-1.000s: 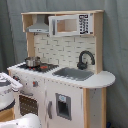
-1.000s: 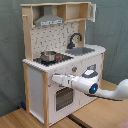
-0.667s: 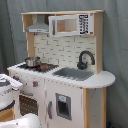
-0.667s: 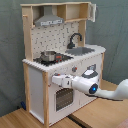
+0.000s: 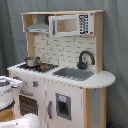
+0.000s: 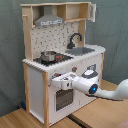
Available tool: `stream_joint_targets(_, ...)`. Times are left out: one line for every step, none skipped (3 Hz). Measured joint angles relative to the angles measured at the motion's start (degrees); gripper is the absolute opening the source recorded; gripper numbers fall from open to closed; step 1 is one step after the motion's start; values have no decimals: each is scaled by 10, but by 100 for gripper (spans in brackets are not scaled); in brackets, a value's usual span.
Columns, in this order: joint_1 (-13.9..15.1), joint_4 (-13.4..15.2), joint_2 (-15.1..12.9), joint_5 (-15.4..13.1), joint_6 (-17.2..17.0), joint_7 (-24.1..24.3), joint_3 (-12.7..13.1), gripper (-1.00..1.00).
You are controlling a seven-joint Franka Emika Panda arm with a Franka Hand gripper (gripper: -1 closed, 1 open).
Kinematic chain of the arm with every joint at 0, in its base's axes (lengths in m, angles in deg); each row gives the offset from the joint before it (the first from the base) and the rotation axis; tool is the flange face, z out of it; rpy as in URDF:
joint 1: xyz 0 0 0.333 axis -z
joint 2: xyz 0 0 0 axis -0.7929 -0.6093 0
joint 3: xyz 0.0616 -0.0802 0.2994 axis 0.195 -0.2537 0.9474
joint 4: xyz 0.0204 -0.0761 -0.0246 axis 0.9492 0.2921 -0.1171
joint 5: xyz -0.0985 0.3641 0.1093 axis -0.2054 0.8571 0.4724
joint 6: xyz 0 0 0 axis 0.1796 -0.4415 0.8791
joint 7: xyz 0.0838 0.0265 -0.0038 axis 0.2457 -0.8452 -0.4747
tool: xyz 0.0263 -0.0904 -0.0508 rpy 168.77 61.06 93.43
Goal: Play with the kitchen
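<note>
White Franka arm [image 6: 102, 89] extends horizontally from the second exterior view's right; its gripper [image 6: 56, 81] points toward that same view's left.

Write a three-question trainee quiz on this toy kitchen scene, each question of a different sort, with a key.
1. True or false: a metal pot stands on the stove of the kitchen.
2. In the second exterior view, the claw is nearest to: A) the faucet, B) the front panel above the oven door, C) the hood.
3. Fill in: the faucet rises behind the ____.

Key: 1 true; 2 B; 3 sink.
</note>
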Motion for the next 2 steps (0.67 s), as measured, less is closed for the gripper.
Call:
stream_joint_targets(0, 0, 0, 0, -1, -58, 0, -100)
stream_joint_targets(0, 0, 0, 0, -2, -116, 0, -100)
